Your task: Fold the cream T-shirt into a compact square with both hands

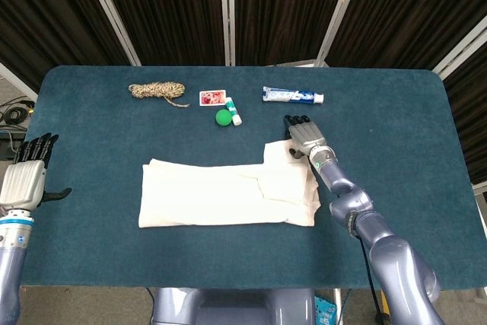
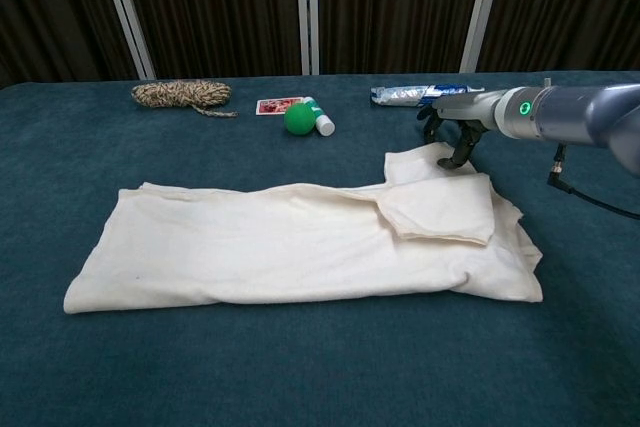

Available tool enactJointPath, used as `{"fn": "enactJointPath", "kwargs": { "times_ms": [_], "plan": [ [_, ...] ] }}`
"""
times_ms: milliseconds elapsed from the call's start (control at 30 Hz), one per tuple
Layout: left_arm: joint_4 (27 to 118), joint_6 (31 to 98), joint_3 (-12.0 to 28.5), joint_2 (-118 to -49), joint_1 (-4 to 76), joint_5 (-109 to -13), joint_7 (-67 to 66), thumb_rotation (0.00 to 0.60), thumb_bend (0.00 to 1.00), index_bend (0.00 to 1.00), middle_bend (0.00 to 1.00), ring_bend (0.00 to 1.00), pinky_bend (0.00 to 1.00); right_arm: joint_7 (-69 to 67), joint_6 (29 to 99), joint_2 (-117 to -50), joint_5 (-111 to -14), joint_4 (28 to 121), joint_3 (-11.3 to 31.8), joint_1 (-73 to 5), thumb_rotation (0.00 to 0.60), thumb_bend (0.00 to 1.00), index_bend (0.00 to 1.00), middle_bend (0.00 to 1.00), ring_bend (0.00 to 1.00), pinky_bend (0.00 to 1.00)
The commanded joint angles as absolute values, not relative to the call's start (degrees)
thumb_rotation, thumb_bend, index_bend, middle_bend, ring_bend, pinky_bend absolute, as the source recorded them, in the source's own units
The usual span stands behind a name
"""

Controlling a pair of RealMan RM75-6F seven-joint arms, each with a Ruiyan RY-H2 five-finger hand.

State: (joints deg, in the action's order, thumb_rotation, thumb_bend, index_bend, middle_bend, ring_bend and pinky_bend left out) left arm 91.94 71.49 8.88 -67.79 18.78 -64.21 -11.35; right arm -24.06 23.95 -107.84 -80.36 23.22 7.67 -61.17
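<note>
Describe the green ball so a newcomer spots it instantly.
On the teal table, look at the far row of small items beyond the cream T-shirt. The green ball sits mid-row, touching a small white tube: the only round, solid green thing.

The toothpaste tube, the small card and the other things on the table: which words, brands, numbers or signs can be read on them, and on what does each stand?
No text can be read in either view.
Toothpaste tube: blue and white print, too blurred to read.
Small card: red and white picture, too small to read any words.
Glue stick: no readable label.
Right arm near its hand: a green light ring, no characters.
</note>
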Motion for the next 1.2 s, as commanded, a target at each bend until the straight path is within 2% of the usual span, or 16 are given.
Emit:
{"fn": "enactJointPath", "kwargs": {
  "times_ms": [33,167,500,733,967,1200],
  "plan": [
    [92.0,71.5,8.8,-67.7,18.7,-64.4,-11.3,0.6,0.0,0.0,0.0,0.0,0.0,-25.0,25.0,-107.1,-81.2,24.1,7.0,-60.7,0.6,0.35,0.55,0.0,0.0,0.0],
    [92.2,71.6,8.8,-67.7,18.7,-64.7,-11.2,0.6,0.0,0.0,0.0,0.0,0.0,-25.9,25.9,-106.5,-82.0,24.6,6.4,-60.3,0.6,0.35,0.56,0.0,0.0,0.0],
    [92.3,71.7,8.8,-67.7,18.5,-64.9,-11.3,0.6,0.0,0.0,0.0,0.0,0.0,-26.5,27.2,-106.7,-82.0,24.0,6.5,-59.8,0.6,0.36,0.67,0.0,0.0,0.0],
    [92.5,71.6,8.8,-67.8,18.5,-65.1,-11.5,0.6,0.0,0.0,0.0,0.0,0.0,-26.5,30.9,-106.0,-82.7,25.2,6.1,-58.7,0.6,0.36,0.7,0.01,0.0,0.0],
    [93.6,72.0,8.5,-67.4,18.3,-66.2,-11.3,0.6,0.0,0.0,0.0,0.0,0.0,-21.1,37.0,-102.4,-83.4,32.7,5.8,-56.5,0.6,0.36,0.71,0.02,0.0,0.0],
    [94.7,72.4,8.2,-66.8,17.9,-67.4,-10.5,0.6,0.0,0.0,0.0,0.0,0.0,-11.4,42.6,-96.9,-83.1,45.4,5.3,-52.9,0.6,0.36,0.71,0.03,0.0,0.0]
  ]
}}
